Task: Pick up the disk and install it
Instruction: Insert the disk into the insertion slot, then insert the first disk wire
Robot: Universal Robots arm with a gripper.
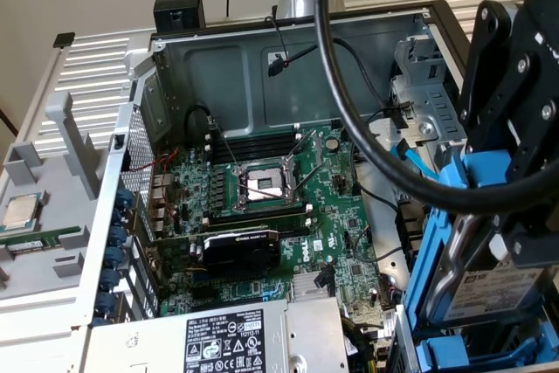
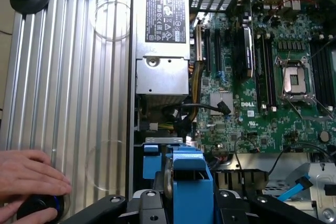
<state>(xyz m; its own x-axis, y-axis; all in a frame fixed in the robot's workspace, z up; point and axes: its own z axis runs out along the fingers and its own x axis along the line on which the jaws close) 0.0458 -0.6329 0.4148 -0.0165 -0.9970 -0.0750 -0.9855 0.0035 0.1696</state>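
Gripper (image 1: 515, 246) is clenched on the disk (image 1: 502, 290), blue frame pinched between the black fingers (image 2: 118, 207). The disk sits at the exterior view's right, at the near end of the open computer case (image 1: 227, 67), just beside the motherboard (image 1: 262, 207). A person's hand (image 2: 29, 174) rests on the ribbed counter (image 2: 79, 77).

The gripper (image 2: 188, 203) holds the disk (image 1: 498, 290) at the exterior view's right of the motherboard (image 1: 345, 242).
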